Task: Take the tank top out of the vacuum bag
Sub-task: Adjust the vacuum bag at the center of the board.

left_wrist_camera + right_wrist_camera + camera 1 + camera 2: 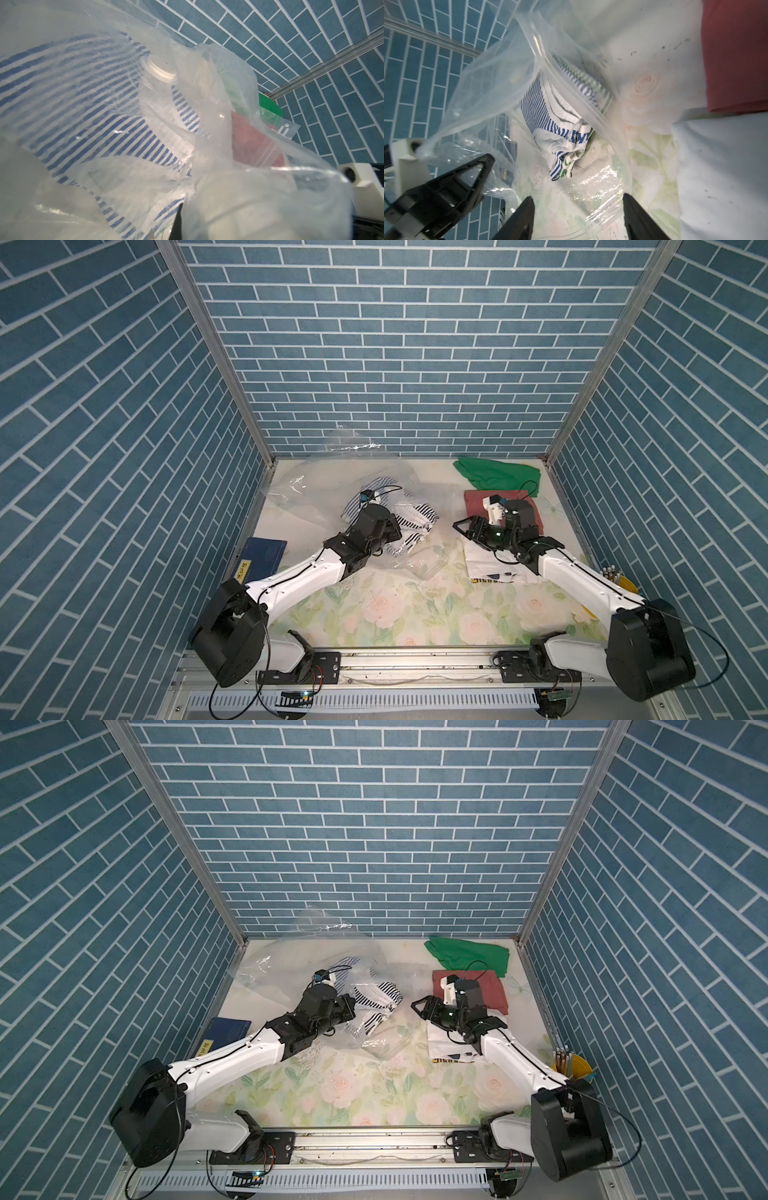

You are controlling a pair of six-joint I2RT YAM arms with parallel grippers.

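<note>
L fingers (444,188) pinch crinkly clear vacuum bag (488,72); R fingers (525,220) spread. Blue-striped tank top (537,108) inside.

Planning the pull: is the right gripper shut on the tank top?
No, the right gripper stands open, short of the tank top inside the vacuum bag.

Tank top (415,516) inside the vacuum bag (299,489) on the table's (374,614) left half; my right gripper (462,529) just right of the bag; one garment (494,475) in the far right corner, a second garment (476,499) before it, a third garment (486,568) nearest me; book (266,553) at the left edge
</note>
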